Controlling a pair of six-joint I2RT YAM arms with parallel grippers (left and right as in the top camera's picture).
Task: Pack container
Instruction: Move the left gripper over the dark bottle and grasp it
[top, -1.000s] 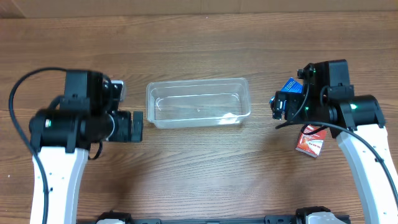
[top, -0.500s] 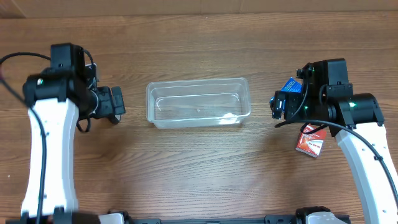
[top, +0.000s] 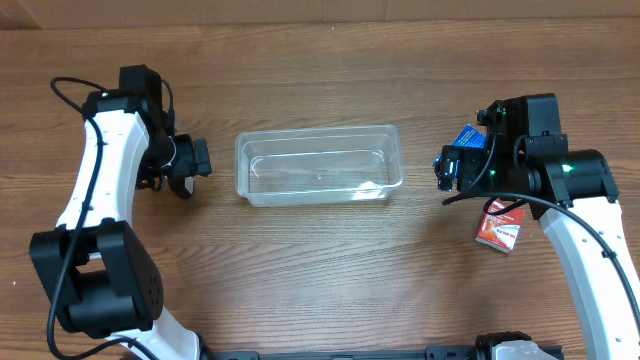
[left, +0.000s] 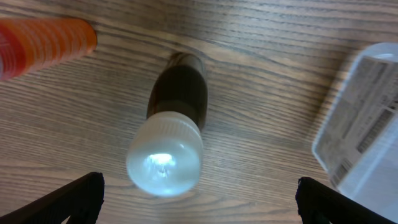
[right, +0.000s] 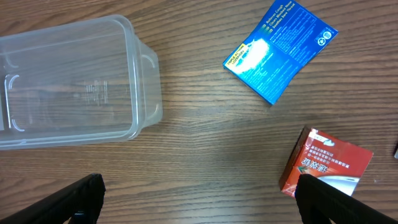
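The clear plastic container (top: 320, 165) stands empty at the table's middle; it also shows in the right wrist view (right: 68, 81), and its corner shows in the left wrist view (left: 367, 124). My left gripper (top: 190, 163) is open just left of the container, above a dark bottle with a white cap (left: 171, 146) that lies between its fingers (left: 199, 202). My right gripper (top: 448, 170) is open and empty (right: 199, 202) to the right of the container. A blue box (right: 280, 50) lies flat near it, and a red box (right: 326, 165) is by its right finger.
An orange ribbed object (left: 43, 40) lies beyond the bottle, at the left wrist view's top left. The blue box (top: 466, 136) and the red box (top: 500, 225) show beside the right arm in the overhead view. Bare wooden table lies in front of the container.
My left arm has swung back and away from the front. Its gripper has moved left and farther back, from the container's front left corner. The right arm has not moved.
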